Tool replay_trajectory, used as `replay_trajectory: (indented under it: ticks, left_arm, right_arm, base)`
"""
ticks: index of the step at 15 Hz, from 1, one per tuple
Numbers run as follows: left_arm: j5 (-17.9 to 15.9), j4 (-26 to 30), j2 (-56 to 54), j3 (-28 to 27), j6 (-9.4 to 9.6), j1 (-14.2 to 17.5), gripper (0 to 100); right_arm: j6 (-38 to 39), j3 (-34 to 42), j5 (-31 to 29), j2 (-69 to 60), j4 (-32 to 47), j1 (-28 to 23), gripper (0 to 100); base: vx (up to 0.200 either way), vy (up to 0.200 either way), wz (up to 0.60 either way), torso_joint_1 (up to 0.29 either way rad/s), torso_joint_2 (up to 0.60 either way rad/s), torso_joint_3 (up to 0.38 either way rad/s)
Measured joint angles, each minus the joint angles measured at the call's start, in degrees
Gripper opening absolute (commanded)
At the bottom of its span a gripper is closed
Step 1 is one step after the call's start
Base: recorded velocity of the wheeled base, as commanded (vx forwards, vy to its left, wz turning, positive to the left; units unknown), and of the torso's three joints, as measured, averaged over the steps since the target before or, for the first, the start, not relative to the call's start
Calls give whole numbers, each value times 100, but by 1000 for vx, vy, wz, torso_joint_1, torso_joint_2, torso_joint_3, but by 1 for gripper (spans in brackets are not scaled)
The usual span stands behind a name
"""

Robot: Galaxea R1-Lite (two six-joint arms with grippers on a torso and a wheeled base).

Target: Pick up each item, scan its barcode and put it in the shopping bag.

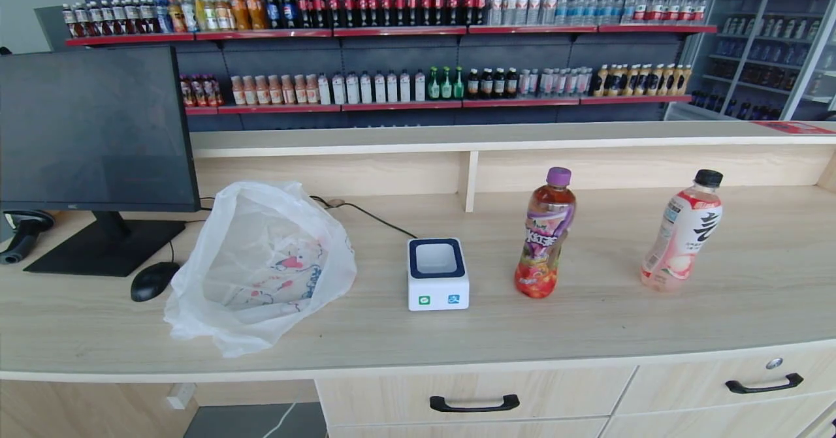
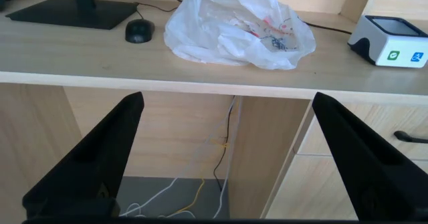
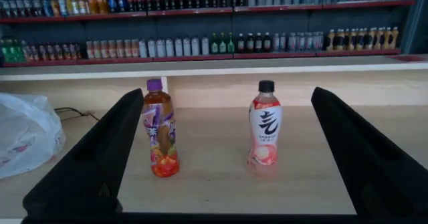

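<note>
Here, from the head view, we see the purple-capped bottle [image 1: 545, 232] and the black-capped bottle [image 1: 682, 231], pink-labelled, both upright and well apart, right of the scanner [image 1: 437, 273]. The shopping bag [image 1: 261, 268] slumps left of it, with bare counter [image 1: 588, 333] along the front edge. From the left wrist, our left gripper [image 2: 224, 160] faces that edge, fingers wide. From the right wrist, our right gripper [image 3: 224, 160] faces both bottles, fingers wide.

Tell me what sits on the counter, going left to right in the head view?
monitor → shopping bag → white scanner box → purple-capped bottle → black-capped bottle
</note>
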Motion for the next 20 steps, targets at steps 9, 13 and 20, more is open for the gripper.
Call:
replay_trajectory:
  ticks: [9,13,20]
  left_arm:
    - [0,0,0,0,0,0,100]
    - [0,0,0,0,0,0,100]
    - [0,0,0,0,0,2,100]
  right_arm:
    - [22,-361,90,4653,-4895,1020,100]
    - [67,-325,88,5756,-5548,1362,100]
    - [152,-221,87,6688,-5748,1654,100]
  base:
    - [0,0,0,0,0,0]
    - [0,0,0,0,0,0]
    - [0,0,0,0,0,0]
